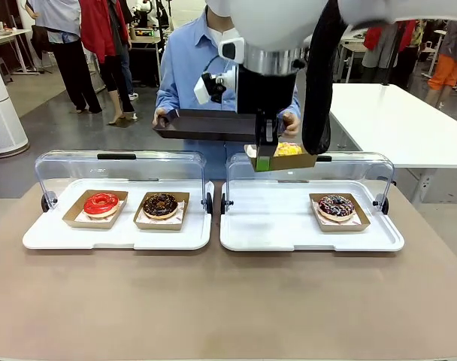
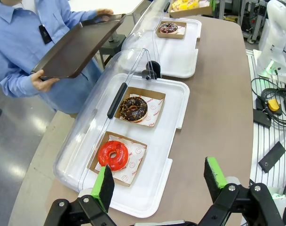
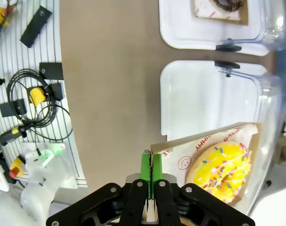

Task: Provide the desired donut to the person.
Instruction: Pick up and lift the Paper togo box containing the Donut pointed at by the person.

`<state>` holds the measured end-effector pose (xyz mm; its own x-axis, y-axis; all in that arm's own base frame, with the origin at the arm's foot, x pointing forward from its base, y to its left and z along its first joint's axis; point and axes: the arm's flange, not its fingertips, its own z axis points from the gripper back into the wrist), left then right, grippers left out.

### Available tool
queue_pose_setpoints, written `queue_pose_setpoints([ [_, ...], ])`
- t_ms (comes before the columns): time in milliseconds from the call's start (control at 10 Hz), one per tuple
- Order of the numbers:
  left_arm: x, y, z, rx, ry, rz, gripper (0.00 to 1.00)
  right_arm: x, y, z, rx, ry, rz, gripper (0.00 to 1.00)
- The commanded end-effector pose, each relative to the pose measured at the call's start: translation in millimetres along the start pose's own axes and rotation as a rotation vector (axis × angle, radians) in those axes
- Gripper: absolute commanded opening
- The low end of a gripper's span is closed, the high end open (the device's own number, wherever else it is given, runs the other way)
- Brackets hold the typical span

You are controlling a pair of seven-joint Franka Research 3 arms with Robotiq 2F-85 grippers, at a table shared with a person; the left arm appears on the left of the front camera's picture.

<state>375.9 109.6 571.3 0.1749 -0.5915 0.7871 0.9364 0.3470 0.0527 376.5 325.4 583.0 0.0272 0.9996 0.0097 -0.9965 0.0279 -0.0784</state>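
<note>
Right hand (image 3: 148, 162) pinches one edge of the brown cardboard tray (image 1: 298, 162) holding the yellow sprinkled donut (image 3: 223, 172). A tilt could spill it short of the person's (image 1: 187, 68) dark tray (image 1: 198, 125).

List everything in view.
left tray: 1, white, clear lid open, table's left.
right tray: 1, white, clear lid open, table's right.
table: 1, brown.
red donut: 1, left tray.
chocolate donut: 1, dark brown, left tray.
sprinkled chocolate donut: 1, right tray.
yellow donut: 1, sprinkled, lifted above right tray.
card boats: 4, brown, one under each donut.
serving tray: 1, dark brown, in person's hands.
person: 1, light blue shirt, far side.
left gripper: open, near left tray.
right gripper: shut on yellow donut's card boat.
</note>
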Motion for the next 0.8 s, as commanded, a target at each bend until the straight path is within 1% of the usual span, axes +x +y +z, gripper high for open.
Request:
queue_pose_setpoints([
  [0,0.7,-0.6,0.3,-0.002,-0.014,0.004,1.0,3.1,-6.2,2.9,0.001,0.018,-0.023,0.0],
  [100,0.7,-0.6,0.3,-0.002,-0.014,0.004,1.0,4.9,-9.9,-0.3,0.008,0.017,-0.001,0.0],
  [200,0.7,-0.6,0.3,-0.002,-0.014,0.004,1.0,1.4,-0.2,6.0,-0.002,-0.004,-0.001,0.0],
  [700,0.7,-0.6,0.3,-0.002,-0.014,0.004,1.0,1.4,-0.2,6.0,-0.002,-0.004,-0.001,0.0],
])
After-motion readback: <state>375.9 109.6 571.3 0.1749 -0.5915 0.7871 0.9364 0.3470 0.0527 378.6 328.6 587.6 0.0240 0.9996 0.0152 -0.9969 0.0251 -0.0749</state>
